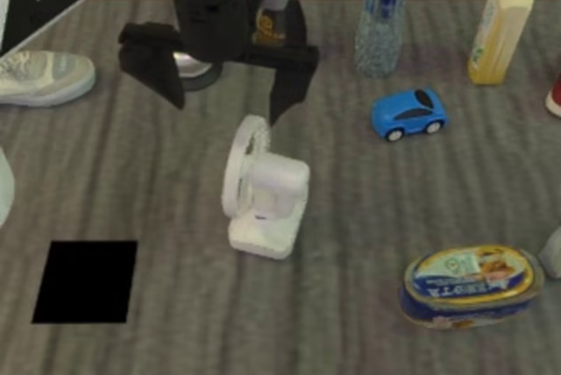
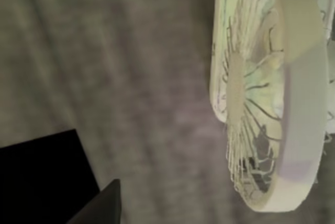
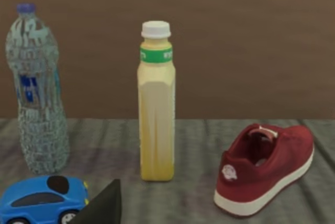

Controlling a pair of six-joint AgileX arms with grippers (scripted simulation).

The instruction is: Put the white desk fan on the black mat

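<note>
The white desk fan (image 1: 263,187) stands upright near the table's middle, its ring grille facing the left side. My left gripper (image 1: 226,86) hangs open just behind and above the fan, its two dark fingers spread wider than the grille and holding nothing. In the left wrist view the fan (image 2: 267,93) fills one side, one dark fingertip (image 2: 104,205) shows at the edge, and a corner of the black mat (image 2: 36,182) is seen. The black mat (image 1: 86,280) lies flat at the front left, apart from the fan. My right arm is outside the top view; its wrist view shows one fingertip (image 3: 104,205) set far to one side.
A white-grey sneaker (image 1: 44,77) lies at the left, with a bell (image 1: 197,68) partly under the left arm. At the back stand a water bottle (image 1: 384,11) and a yellow bottle (image 1: 501,24). A blue toy car (image 1: 408,114), a tin (image 1: 469,286) and a red sneaker (image 3: 267,169) occupy the right.
</note>
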